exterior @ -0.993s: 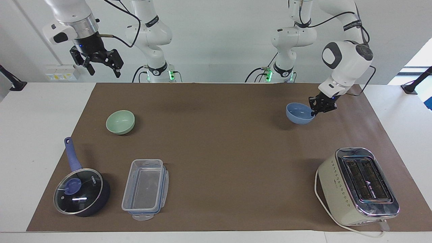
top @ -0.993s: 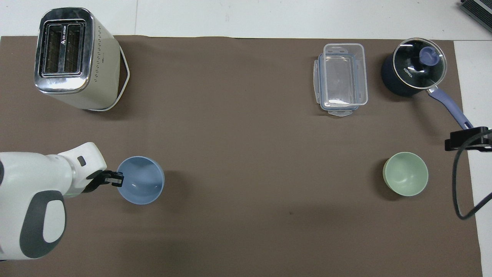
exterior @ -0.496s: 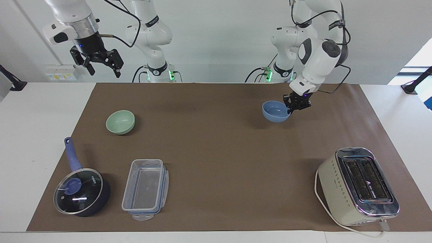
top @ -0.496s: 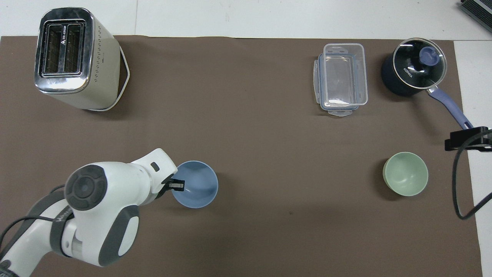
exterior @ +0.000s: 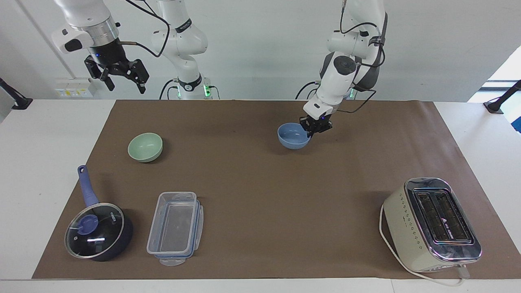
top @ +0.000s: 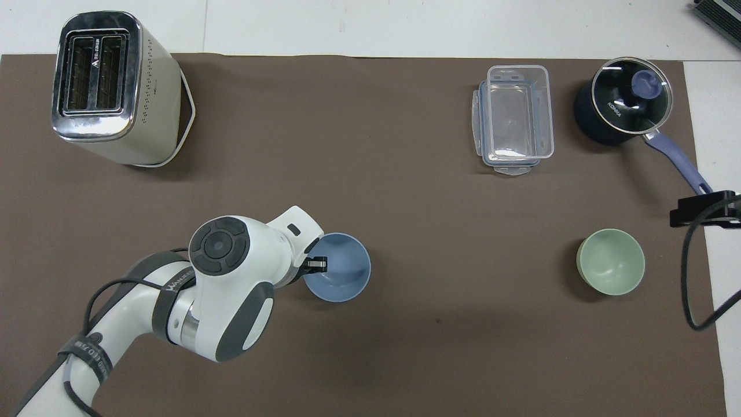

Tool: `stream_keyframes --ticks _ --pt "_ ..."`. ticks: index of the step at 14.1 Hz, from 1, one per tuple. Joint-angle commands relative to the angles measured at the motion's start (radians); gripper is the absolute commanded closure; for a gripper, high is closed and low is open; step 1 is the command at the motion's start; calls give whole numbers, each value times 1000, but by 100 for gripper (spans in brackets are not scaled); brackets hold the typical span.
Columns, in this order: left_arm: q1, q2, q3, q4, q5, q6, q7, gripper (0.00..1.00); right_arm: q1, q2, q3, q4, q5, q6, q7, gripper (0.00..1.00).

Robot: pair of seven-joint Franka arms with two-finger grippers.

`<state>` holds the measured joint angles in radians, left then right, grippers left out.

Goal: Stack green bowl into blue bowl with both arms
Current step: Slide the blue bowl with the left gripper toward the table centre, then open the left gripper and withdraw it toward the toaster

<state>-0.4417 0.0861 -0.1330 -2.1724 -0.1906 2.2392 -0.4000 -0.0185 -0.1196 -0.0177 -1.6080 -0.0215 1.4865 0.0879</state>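
My left gripper [exterior: 310, 131] [top: 315, 265] is shut on the rim of the periwinkle blue bowl [exterior: 292, 136] [top: 338, 267], carrying it just over the middle of the brown mat. The pale green bowl [exterior: 145, 147] [top: 611, 269] sits upright on the mat toward the right arm's end, untouched. My right gripper [exterior: 124, 79] hangs open high up over that end of the table, and only a black part of it [top: 703, 209] shows at the edge of the overhead view.
A cream toaster [exterior: 432, 225] [top: 113, 87] stands far from the robots toward the left arm's end. A clear plastic container [exterior: 175, 228] [top: 514, 119] and a dark lidded saucepan [exterior: 97, 231] [top: 628, 107] lie farther from the robots than the green bowl.
The left arm has carried the blue bowl sideways from its own end to the middle of the mat, toward the green bowl. The right arm has stayed put.
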Motion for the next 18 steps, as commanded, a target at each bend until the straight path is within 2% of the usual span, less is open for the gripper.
stream_keyframes --ticks 1,3,4,5,6,7,8,11,13,18 --pt "-15 63 13 86 -9 -85 -14 100 2 -3 -7 3 9 -11 -23 0" --pt "-14 61 15 82 -10 -96 -13 98 2 -3 -5 3 9 -11 -23 0" --pt "-18 55 15 72 -10 -96 -13 74 2 -3 -5 3 9 -11 -23 0" --pt "-22 55 15 74 -9 -93 -16 56 2 -3 -7 3 9 -11 -23 0" --pt "-15 60 15 78 -6 -87 -7 43 2 -3 -7 3 9 -11 -23 0" --pt "-12 61 16 83 0 -87 3 24 2 -5 -7 3 9 -11 -23 0" --pt "-12 60 18 86 2 -85 6 0 2 -3 -7 3 9 -11 -23 0" --pt "3 15 29 103 72 -101 9 0 2 -3 -7 3 9 -11 -23 0" --pt "61 -29 30 103 121 -101 26 0 2 -5 -5 3 9 -17 -23 0" --pt "233 -134 32 115 122 -124 364 0 -1 -5 -8 2 9 -14 -34 0"
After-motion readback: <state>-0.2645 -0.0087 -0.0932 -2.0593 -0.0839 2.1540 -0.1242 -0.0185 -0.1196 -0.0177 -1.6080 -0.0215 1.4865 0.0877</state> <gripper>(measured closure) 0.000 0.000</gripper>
